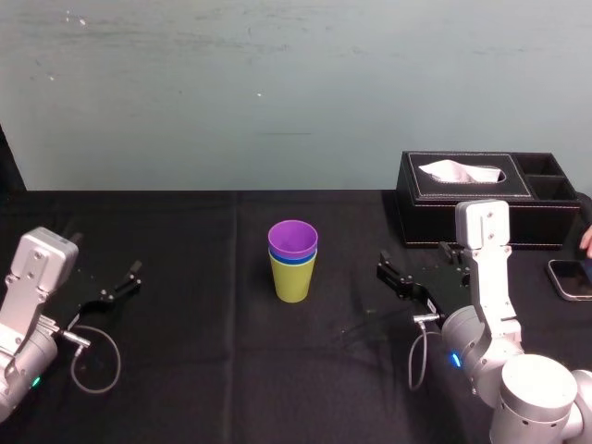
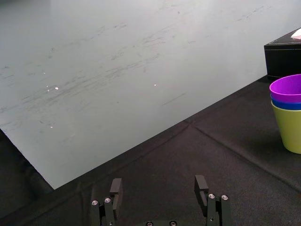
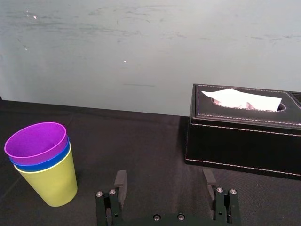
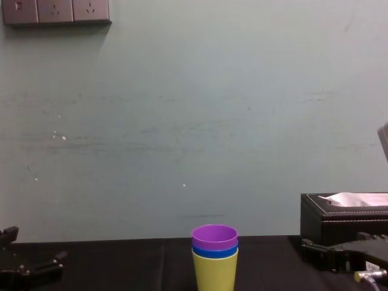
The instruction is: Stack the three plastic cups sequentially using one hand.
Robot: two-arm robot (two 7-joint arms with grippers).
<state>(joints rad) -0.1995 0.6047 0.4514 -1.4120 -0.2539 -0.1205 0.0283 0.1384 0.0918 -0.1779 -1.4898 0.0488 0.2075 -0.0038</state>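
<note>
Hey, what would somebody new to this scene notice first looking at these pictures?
Mid-table, bright colours stand out: purple cup nested in blue cup, both in the yellow-green cup, upright on black cloth. Behind it to the right sits a black tissue box with white tissue poking out. The left gripper and right gripper sit open on either side, apart from the cups.

The slender black left end effector (image 2: 159, 181) is held with fingers (image 2: 116, 189) spread apart over the black cloth surface (image 2: 188, 155) — beyond it, a purple plastic cup (image 2: 287, 89) is nested in a blue cup (image 2: 288, 104), itself in a yellow-green cup (image 2: 289, 129).
</note>
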